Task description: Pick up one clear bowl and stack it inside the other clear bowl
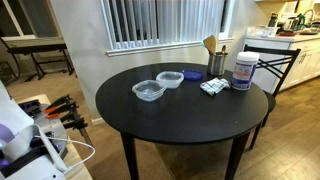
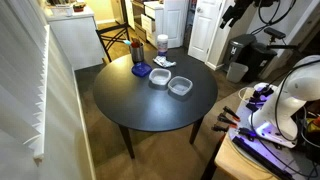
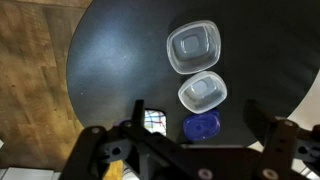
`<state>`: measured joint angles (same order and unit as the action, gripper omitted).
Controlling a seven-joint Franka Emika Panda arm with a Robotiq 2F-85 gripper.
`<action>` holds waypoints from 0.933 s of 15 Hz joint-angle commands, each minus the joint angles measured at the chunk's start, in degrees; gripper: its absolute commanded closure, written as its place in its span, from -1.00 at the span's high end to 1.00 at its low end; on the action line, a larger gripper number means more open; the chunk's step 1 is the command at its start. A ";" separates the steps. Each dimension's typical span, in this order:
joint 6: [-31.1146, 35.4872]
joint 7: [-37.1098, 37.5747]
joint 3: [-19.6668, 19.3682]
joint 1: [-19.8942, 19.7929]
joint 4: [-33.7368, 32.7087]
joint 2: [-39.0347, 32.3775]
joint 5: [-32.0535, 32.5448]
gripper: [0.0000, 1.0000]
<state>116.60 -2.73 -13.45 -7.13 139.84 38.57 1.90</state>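
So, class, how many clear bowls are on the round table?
2: the greyish bowl, and next to it the bluish-white bowl, beside the blue object. None seems hidden.

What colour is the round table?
The table is black, clearest in the wrist view.

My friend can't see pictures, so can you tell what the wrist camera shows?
Seen from above, a greyish bowl and a whiter bowl, both clear, sit close together on a round black table. A small blue thing lies beside the whiter bowl, near the open pincer.
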 commanded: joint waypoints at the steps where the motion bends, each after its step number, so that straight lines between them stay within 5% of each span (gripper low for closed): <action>1: -0.08 -0.62 0.84 -1.08 -0.10 -0.20 -0.73 1.00; 9: 1.65 -0.32 1.06 -0.49 -0.93 -2.71 -1.13 1.00; 14: 14.71 2.62 5.10 1.62 -2.49 -14.07 -1.08 1.00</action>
<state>125.12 -1.78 -11.10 -6.51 139.75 32.74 1.90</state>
